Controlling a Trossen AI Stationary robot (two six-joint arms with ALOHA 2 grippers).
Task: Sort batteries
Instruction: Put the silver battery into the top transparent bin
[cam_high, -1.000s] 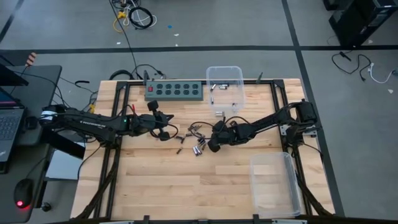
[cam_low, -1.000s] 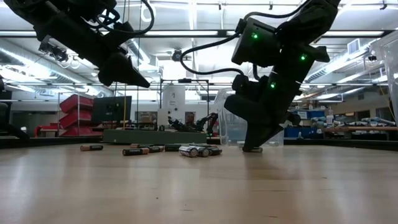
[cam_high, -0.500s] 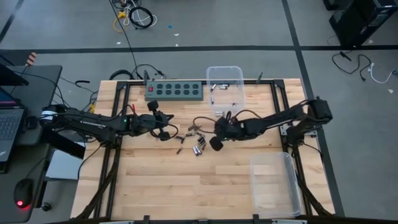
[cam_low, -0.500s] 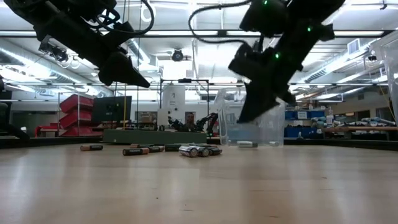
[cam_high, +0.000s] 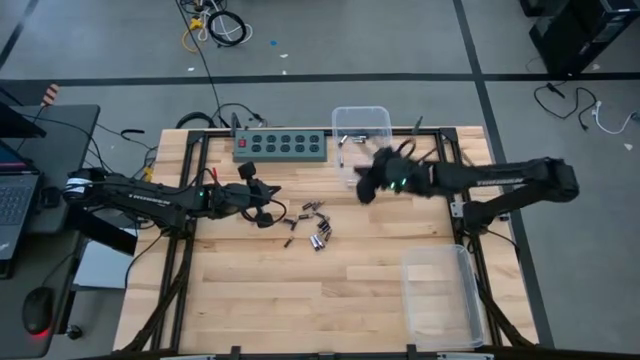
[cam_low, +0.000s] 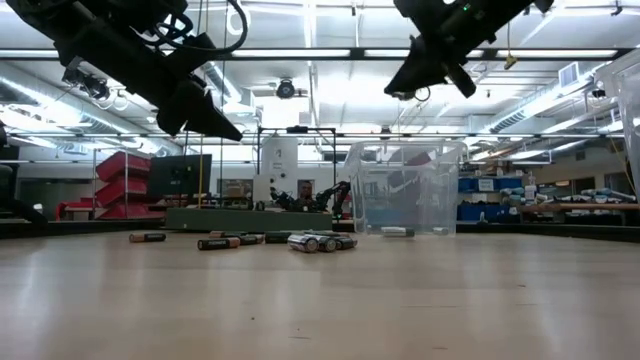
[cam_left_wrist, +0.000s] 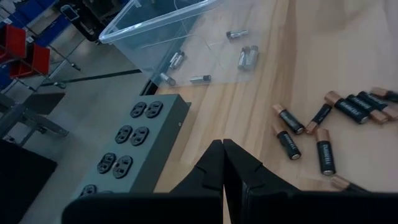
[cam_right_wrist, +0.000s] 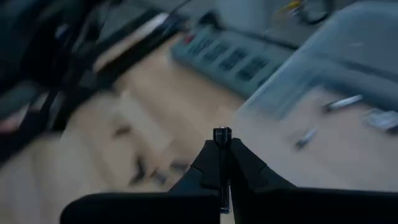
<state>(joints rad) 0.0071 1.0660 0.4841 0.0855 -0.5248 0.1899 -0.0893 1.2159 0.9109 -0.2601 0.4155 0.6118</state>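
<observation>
Several small batteries, dark with copper ends and silvery, lie loose on their sides mid-table; they also show in the low view and the left wrist view. More silvery cells lie in the clear bin at the far edge. My right gripper hangs in the air beside the bin's near side, high in the low view, shut on one small silvery battery. My left gripper hovers left of the loose cells, shut and empty. My right gripper pinches a small silvery battery between its two fingertips; only the battery's end shows, sticking out at the tips. The battery is lifted clear of the table. The fingers slant downward toward the table's left.
A green power strip lies along the far edge, left of the bin. A second clear bin sits at the near right corner. Bare wood lies across the near half of the table. A laptop and mouse sit off the table's left.
My right gripper was down on the table at the right end of the battery cluster. It has risen well clear and swung toward the far edge, ending beside the clear bin. The loose batteries and my left arm have kept still.
</observation>
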